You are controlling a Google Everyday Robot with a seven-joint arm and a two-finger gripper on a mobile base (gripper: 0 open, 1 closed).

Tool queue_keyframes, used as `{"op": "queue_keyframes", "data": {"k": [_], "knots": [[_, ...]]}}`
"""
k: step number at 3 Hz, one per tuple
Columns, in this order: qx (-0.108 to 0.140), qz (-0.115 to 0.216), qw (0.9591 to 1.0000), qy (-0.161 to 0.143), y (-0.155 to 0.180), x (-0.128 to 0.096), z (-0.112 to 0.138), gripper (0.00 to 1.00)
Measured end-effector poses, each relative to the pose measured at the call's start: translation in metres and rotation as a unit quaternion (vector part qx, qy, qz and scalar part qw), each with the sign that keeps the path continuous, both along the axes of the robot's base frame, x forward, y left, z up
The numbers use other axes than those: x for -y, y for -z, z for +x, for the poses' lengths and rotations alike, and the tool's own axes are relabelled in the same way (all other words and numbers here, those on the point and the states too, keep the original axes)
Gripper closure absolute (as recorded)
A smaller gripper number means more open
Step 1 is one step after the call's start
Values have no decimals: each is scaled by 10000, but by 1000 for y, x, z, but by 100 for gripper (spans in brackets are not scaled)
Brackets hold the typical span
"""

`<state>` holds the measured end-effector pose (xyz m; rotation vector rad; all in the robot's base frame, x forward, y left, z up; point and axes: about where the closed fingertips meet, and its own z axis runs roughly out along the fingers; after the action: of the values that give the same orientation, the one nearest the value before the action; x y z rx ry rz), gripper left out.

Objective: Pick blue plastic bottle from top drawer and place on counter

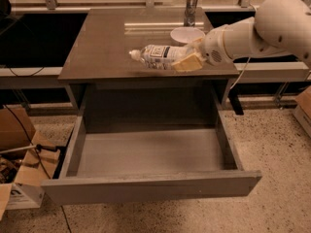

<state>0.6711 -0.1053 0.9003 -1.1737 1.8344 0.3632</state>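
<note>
The blue plastic bottle point(158, 55) is clear with a white cap at its left end and a pale label with a dark square mark. It lies sideways in my gripper point(187, 57), which is shut on its base end and holds it just above the front part of the counter point(99, 47). My white arm reaches in from the right. The top drawer point(146, 154) stands pulled out below, its grey floor bare.
A white bowl point(186, 34) sits on the counter right behind the gripper, with a metal faucet-like post point(190, 9) behind it. Cardboard boxes point(19, 154) stand on the floor at the left. A speckled floor lies to the right.
</note>
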Motion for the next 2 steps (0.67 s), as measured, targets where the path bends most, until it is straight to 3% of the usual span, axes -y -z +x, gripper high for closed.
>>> {"op": "queue_keyframes", "data": {"k": [1,2], "knots": [[-217,162,9993,249,11,-11,41,100],[-462,297,9978,365,34,-27,76,84]]}}
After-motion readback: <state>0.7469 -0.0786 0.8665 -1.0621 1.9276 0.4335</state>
